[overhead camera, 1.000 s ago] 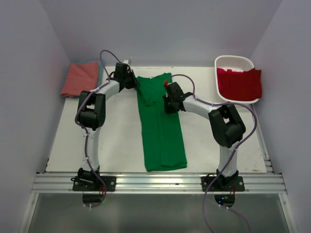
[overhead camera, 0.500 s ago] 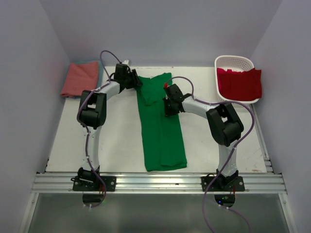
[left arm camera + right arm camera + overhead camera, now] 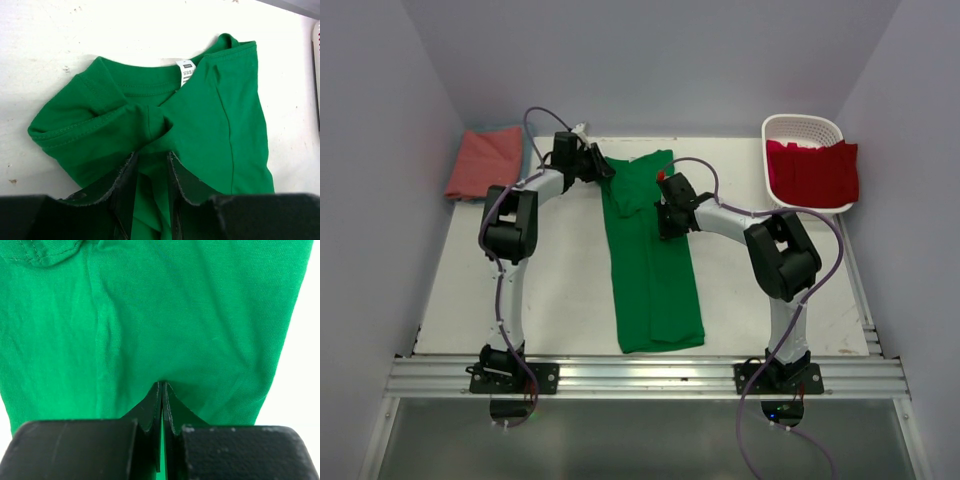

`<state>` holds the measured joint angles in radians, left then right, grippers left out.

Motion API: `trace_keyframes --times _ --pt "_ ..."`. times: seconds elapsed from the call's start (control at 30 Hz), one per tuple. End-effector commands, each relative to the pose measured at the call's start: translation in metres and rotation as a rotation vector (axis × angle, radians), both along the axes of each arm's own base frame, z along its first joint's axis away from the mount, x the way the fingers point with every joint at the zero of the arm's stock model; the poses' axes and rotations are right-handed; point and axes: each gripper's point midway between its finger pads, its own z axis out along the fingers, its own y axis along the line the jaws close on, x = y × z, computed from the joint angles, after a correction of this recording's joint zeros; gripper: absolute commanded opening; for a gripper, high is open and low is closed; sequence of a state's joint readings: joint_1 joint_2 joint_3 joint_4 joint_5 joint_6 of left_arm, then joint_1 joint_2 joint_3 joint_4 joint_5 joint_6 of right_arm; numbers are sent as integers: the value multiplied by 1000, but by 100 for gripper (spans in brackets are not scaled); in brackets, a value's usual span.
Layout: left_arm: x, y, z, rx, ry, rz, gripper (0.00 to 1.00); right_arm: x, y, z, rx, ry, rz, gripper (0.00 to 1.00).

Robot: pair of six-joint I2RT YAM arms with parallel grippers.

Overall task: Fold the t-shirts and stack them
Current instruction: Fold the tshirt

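We are looking at the green t-shirt (image 3: 650, 270), lying as a long narrow strip down the middle of the table (image 3: 550, 290) with its collar end pointing away from the arm bases. The left gripper (image 3: 150, 161) is working at that far end, near the white neck label (image 3: 186, 71). Its fingers are standing a little apart with a ridge of cloth rising between them — whether they are biting it or only straddling it, we cannot tell. The right gripper (image 3: 161, 386) is resting its tips, pressed tight together, on the strip's right side; whether a thin layer is caught there is not showing. We are judging that the left one is set at the top so the collar end can be carried down toward the hem.

Bare table is lying on either side of the strip. The salmon-pink t-shirt (image 3: 485, 160) is sitting folded at the far left corner and the red t-shirt (image 3: 815, 172) is hanging over the white basket (image 3: 800, 124) at far right — only the red one well apart from the arms.
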<state>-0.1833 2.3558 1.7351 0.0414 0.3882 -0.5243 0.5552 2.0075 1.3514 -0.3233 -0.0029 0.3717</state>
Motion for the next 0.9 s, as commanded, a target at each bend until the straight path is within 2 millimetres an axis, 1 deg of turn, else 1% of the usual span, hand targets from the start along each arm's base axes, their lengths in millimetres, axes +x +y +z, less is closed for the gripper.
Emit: trace_keyframes --times 0.0,0.1,0.13,0.17,0.2,0.3,0.37,0.43,0.47,0.5,0.53,0.57,0.63,0.77,0.87 --pt "6 2 -4 -40 -9 -9 32 0 -1 -5 -16 7 17 0" --pt "5 3 -12 -49 11 -9 33 0 -1 -4 -17 5 17 0" --pt "4 4 -13 -50 15 -8 34 0 -1 -4 -17 4 20 0" --pt "5 5 -14 -49 14 -7 43 0 -1 -4 -18 3 19 0" --pt "4 5 -17 -50 22 -6 45 1 -1 -4 -17 3 19 0" --pt "4 4 -19 -56 24 -11 49 0 -1 -3 -17 3 21 0" --pt "4 3 -19 -62 21 -17 49 0 -1 -4 -18 6 20 0" --pt "3 0 -17 -82 11 -31 46 0 -1 -3 -18 4 21 0" --pt "3 -2 -15 -90 2 -38 42 0 -2 -4 -20 5 21 0" --pt "1 -4 -18 -105 10 -50 38 0 -1 -4 -19 5 21 0" --pt "0 -5 -19 -114 10 -55 27 0 -2 -4 -20 6 21 0" --pt "2 -7 -15 -128 -8 -64 19 0 -2 -5 -21 8 21 0" --pt "-2 -9 -16 -165 2 -78 8 0 -2 -5 -23 10 22 0" --pt "-4 -8 -15 -176 -10 -79 0 -1 -3 -6 -25 11 24 0" --pt "-5 -6 -7 -180 -24 -80 0 0 -2 -5 -23 8 25 0"
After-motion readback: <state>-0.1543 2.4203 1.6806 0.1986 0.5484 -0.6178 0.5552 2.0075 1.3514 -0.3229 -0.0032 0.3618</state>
